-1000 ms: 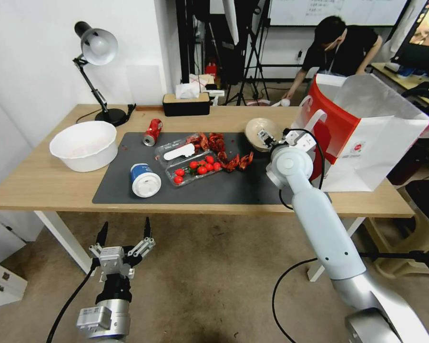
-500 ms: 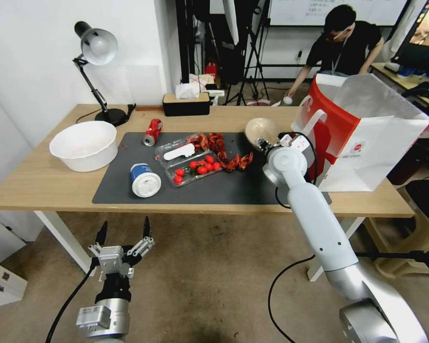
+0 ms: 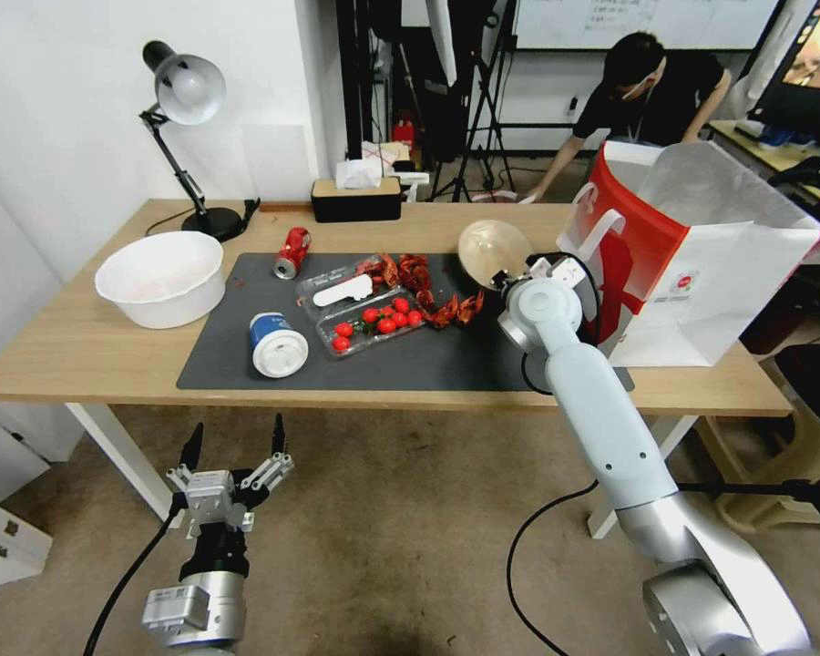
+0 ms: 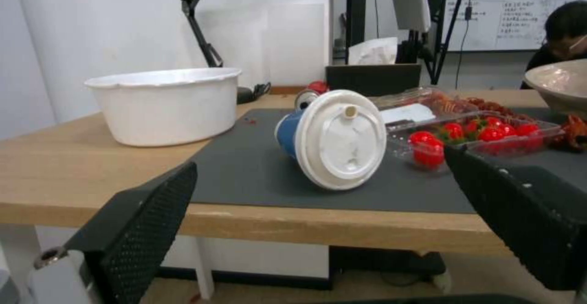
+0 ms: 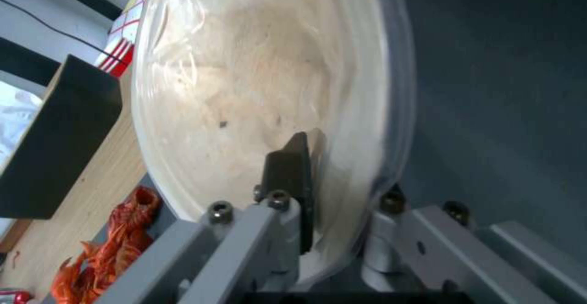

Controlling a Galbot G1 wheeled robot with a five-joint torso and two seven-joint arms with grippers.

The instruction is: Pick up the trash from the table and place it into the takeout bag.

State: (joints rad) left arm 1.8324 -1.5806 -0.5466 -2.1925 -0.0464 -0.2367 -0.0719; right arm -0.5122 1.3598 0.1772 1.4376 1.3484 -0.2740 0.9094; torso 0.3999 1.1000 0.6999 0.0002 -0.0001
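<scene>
Jaws of the right gripper (image 3: 504, 271) are pinched on the rim of the beige bowl (image 3: 494, 247), which is held tilted above the bench (image 3: 82, 342), just beside the red-and-white takeout bag (image 3: 692, 255). In the right wrist view one dark finger (image 5: 292, 175) is seen pressed against the bowl's inner wall, with the rim (image 5: 391, 111) caught between the jaws and the dark grey mat (image 5: 507, 88) behind. Red crayfish shells (image 3: 428, 292) are scattered on the mat just beyond the held bowl, on the side away from the bag.

Jaws of the left gripper (image 3: 235, 445) are spread wide and are held low, in front of the bench edge and a little above its top. Straight ahead of these jaws, in the left wrist view, the blue-and-white paper cup (image 4: 333, 139) is seen lying on its side on the mat, lid toward the jaws. Farther off, a red soda can (image 3: 292, 252) lies on its side near the mat's far edge. A clear tray of tomatoes (image 3: 374, 321) lies between the cup and the right jaws. A large white bowl (image 3: 160, 278) stands on the bare wood beside the mat.
</scene>
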